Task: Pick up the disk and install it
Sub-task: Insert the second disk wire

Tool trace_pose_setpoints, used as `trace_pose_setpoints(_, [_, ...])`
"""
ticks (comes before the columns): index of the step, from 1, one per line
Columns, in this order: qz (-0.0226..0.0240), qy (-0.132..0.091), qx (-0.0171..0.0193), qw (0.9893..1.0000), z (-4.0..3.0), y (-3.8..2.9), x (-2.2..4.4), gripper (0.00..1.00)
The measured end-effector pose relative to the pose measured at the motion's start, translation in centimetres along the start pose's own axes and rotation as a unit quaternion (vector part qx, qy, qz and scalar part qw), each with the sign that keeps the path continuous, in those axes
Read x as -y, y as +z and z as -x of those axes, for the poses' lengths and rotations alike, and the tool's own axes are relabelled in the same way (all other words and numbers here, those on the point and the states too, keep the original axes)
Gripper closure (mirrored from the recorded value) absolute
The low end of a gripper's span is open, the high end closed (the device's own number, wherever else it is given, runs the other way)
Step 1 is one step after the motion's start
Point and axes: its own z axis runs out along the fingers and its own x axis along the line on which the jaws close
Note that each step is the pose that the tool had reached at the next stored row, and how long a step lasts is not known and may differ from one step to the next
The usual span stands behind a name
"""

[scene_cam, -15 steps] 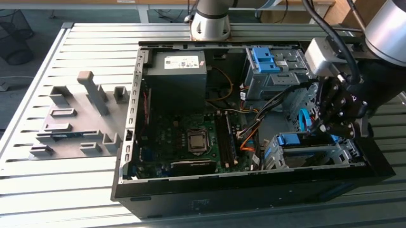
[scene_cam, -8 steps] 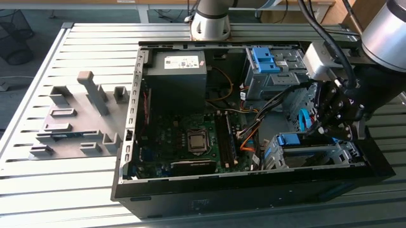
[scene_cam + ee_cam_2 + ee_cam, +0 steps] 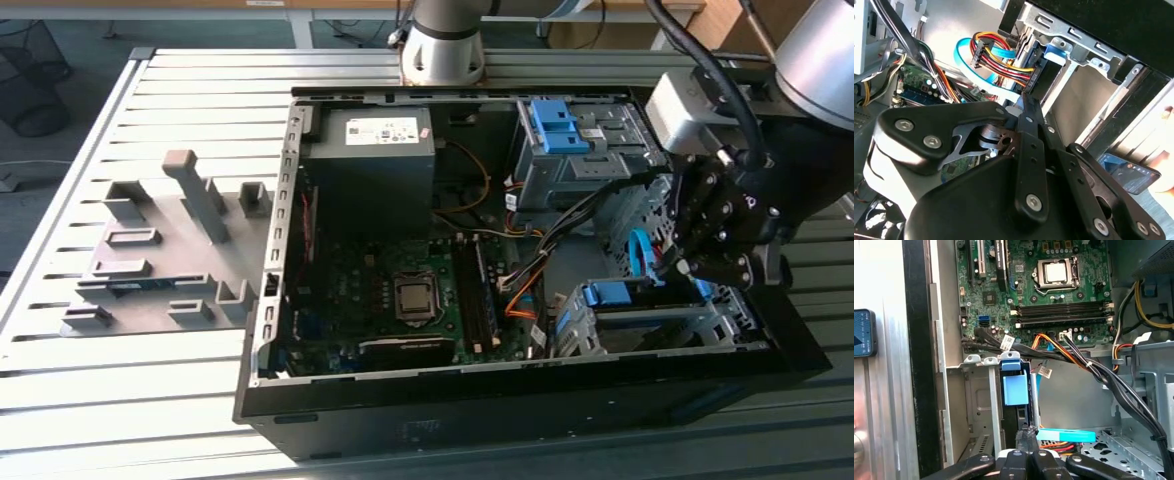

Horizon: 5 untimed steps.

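**At the drive cage, fingers drawn together**

My gripper (image 3: 697, 262) hangs inside the open computer case (image 3: 400, 395), toward the exterior view's right, just above the metal drive cage (image 3: 667, 325) near the case's front corner. In both wrist views my black fingers (image 3: 1026, 437) meet at the tips with no gap that I can make out, so my jaws stand narrow, pressed together. The tips sit right at the end of the disk (image 3: 1016, 390); whether they pinch its edge or merely touch it, I cannot tell.

The disk stands on edge in a slot of the cage, blue rail and tab uppermost. In the first wrist view its long axis runs from 12 to 6 o'clock, with my fingertips at the 6 o'clock end and the motherboard (image 3: 1044, 285) beyond the 12 o'clock end.

The exterior view adds the grey power supply (image 3: 374, 150) at 11 o'clock from the cage. The second wrist view gives coloured cables (image 3: 996, 57) plugged in behind the disk's blue tab (image 3: 1056, 50).
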Motion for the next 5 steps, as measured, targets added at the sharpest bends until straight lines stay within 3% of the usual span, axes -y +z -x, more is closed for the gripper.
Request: trace_pose_setpoints(5, [0.0000,0.000,-0.0001,1.0000,0.00,-0.03,0.00,0.89])
